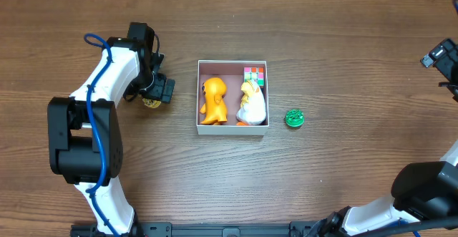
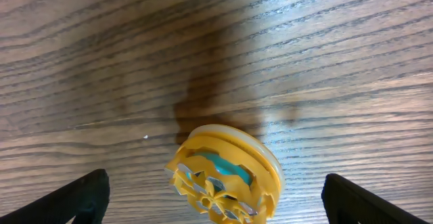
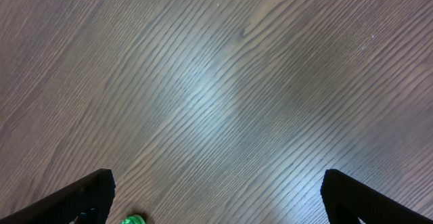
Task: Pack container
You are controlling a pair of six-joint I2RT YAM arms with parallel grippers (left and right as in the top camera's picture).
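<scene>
Overhead view, from the robot's side outward: the container (image 1: 223, 69) sits in the middle of the bench (image 1: 236, 180), a shallow square box with thin white walls and a dull pinkish floor.

Just off its near right corner, close but not touching, lies a green round toy (image 1: 295, 118). Inside, an orange figure (image 1: 212, 99) fills the left half and a white and yellow figure (image 1: 252, 102) the right half, both reaching close to the near wall. A cube (image 1: 254, 75) of coloured squares sits in the far right corner, touching the white and yellow figure. The far left part of the floor is bare.

Left of the container and apart from it, a yellow round toy (image 1: 151, 102) lies on the bench, with the left end effector (image 1: 153, 94) directly over it. In the left wrist view its fingers (image 2: 74, 200) stand wide, one on each side of the toy and touching neither side. The toy shows a cream rim, a teal centre and a star-like cut pattern.

Farthest out, well to the right of the container and beyond it, the right end effector (image 1: 440, 54) hangs at the frame's edge. The right wrist view shows it spread wide over bare wood, holding nothing, with a sliver of the green round toy at the bottom edge.
</scene>
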